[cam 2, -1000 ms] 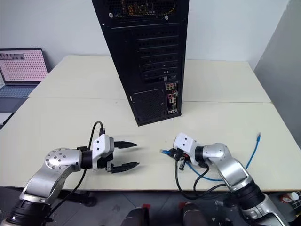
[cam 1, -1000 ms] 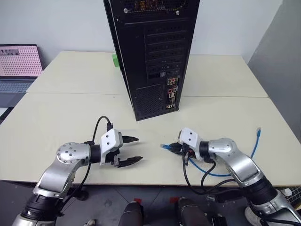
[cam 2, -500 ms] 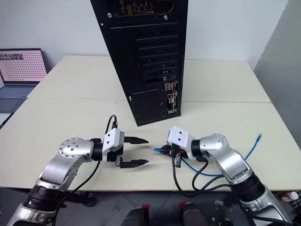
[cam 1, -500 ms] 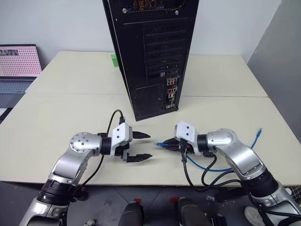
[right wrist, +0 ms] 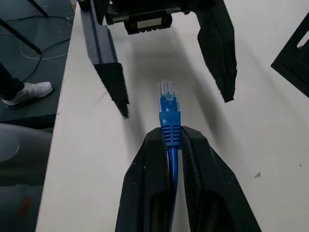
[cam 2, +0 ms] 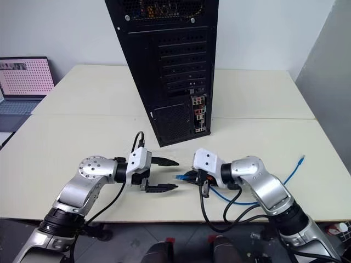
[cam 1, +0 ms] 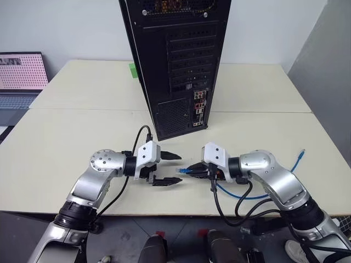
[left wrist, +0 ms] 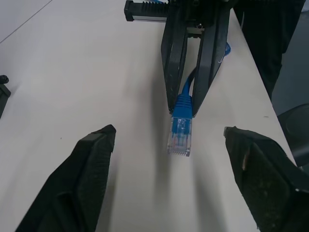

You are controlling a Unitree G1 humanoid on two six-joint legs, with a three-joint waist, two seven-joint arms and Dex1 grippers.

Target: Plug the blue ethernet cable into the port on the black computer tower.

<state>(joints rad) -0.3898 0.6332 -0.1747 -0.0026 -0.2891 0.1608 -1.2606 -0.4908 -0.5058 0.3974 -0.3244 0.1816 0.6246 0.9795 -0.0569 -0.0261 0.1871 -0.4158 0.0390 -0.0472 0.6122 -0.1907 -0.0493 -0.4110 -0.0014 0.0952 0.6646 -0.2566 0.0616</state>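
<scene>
The worktop (cam 1: 66, 142) is big, flat and pale cream. A thin line runs across it where two parts meet. Behind it is a plain white wall (cam 1: 274, 27), and on the right is a grey wall (cam 1: 329, 82). A laptop (cam 1: 19, 76) sits at the far left edge, and its screen shows a pink pattern of dots. No words on it can be read.

The black computer tower (cam 1: 175, 60) stands upright in the middle of the worktop, with its back facing the robot. The back has wide slot covers, a grille full of little holes, and a small group of red and silver sockets low on the right side. The port (cam 1: 199, 112) is in that group, but which socket it is cannot be told. A small green thing (cam 1: 133, 69) peeks out from behind the tower. No brand name or label can be read on the tower.

The right end effector (cam 1: 189, 170) is squeezed shut on the blue ethernet cable (cam 1: 252, 194), just behind the clear plug (left wrist: 179, 137). The plug sticks out past the fingertips and points at the left end effector (cam 1: 173, 169). The rest of the cable loops over the worktop to the right, and its other end lies near the right edge.

The left end effector is wide open and holds nothing. Its two fingers sit either side of the plug without touching it.
</scene>
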